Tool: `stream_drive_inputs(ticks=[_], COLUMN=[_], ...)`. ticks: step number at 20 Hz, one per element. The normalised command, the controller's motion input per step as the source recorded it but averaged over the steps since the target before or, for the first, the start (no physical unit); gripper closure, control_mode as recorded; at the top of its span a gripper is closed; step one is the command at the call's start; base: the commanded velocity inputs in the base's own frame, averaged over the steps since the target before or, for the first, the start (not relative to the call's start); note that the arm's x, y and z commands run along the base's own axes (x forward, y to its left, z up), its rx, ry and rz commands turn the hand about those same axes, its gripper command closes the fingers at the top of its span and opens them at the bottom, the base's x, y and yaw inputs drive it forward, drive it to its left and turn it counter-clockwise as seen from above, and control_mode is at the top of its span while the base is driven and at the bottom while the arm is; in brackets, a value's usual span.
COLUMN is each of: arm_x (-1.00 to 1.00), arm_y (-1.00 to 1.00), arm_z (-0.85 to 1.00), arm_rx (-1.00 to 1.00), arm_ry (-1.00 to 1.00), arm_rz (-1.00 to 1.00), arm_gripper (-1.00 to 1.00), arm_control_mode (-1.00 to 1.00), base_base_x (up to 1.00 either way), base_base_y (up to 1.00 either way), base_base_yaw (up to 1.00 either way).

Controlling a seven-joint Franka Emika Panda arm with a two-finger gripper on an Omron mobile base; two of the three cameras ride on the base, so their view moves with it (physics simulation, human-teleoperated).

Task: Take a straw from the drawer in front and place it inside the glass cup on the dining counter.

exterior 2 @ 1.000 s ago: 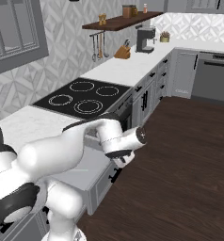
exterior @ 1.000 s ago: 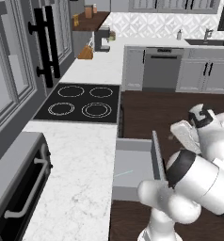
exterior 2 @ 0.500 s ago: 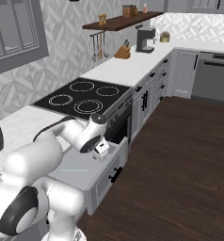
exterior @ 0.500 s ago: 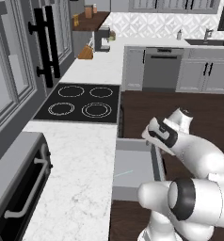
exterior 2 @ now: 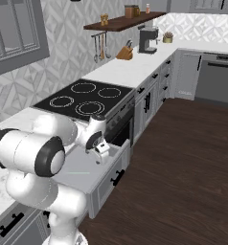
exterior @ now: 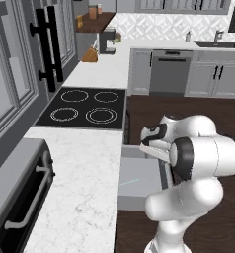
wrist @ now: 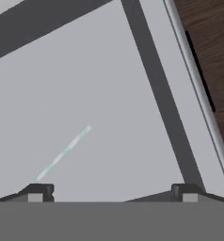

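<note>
The drawer (exterior: 144, 170) stands pulled out under the marble worktop, its plain grey floor (wrist: 109, 84) open to view. A thin, pale, see-through straw (wrist: 62, 153) lies flat on that floor; it also shows as a faint line, the straw (exterior: 130, 182) and the straw (exterior 2: 79, 172). My gripper (wrist: 111, 193) hangs over the drawer and points down into it, open, with nothing between its fingertips (wrist: 36, 190). The straw's near end lies just by the left tip. The gripper (exterior: 150, 144) and the gripper (exterior 2: 100, 153) sit above the drawer's far part. The glass cup and dining counter are out of view.
A black cooktop (exterior: 85, 108) lies in the worktop beyond the drawer. A grey toaster oven (exterior: 20, 197) stands at the near left. The drawer's front panel with its black handle (exterior 2: 117, 177) juts over the dark wood floor (exterior 2: 183, 158).
The arm has swung back from over the wood floor to above the open drawer, and the hand now points down into it. The jaws have stayed open.
</note>
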Motion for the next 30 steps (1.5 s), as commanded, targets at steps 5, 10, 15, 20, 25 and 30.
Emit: stream_drive_inputs(ticks=[5, 10, 15, 20, 25, 30], arm_x=[0.37, 0.05, 0.0, 0.05, 0.02, -0.21], arm_y=[0.0, 0.0, 0.0, 0.0, -0.29, -0.86], arm_z=[-0.49, -0.55, -0.6, -0.52, -0.35, -0.12], arm_rx=[-0.1, -0.15, -0.14, -0.09, -0.06, -0.05], arm_ry=[0.14, 0.03, 0.0, 0.0, 0.0, 0.0], arm_rz=[0.0, 0.0, 0.0, 0.01, 0.0, 0.0], arm_gripper=[-1.0, -1.0, -1.0, -1.0, -1.0, -1.0], arm_control_mode=[-1.0, -1.0, -1.0, -1.0, -1.0, -1.0], base_base_x=[0.0, 0.0, 0.0, 0.0, 0.0, 0.0], base_base_y=[0.0, 0.0, 0.0, 0.0, 0.0, 0.0], base_base_yaw=[0.0, 0.0, 0.0, 0.0, 0.0, 0.0])
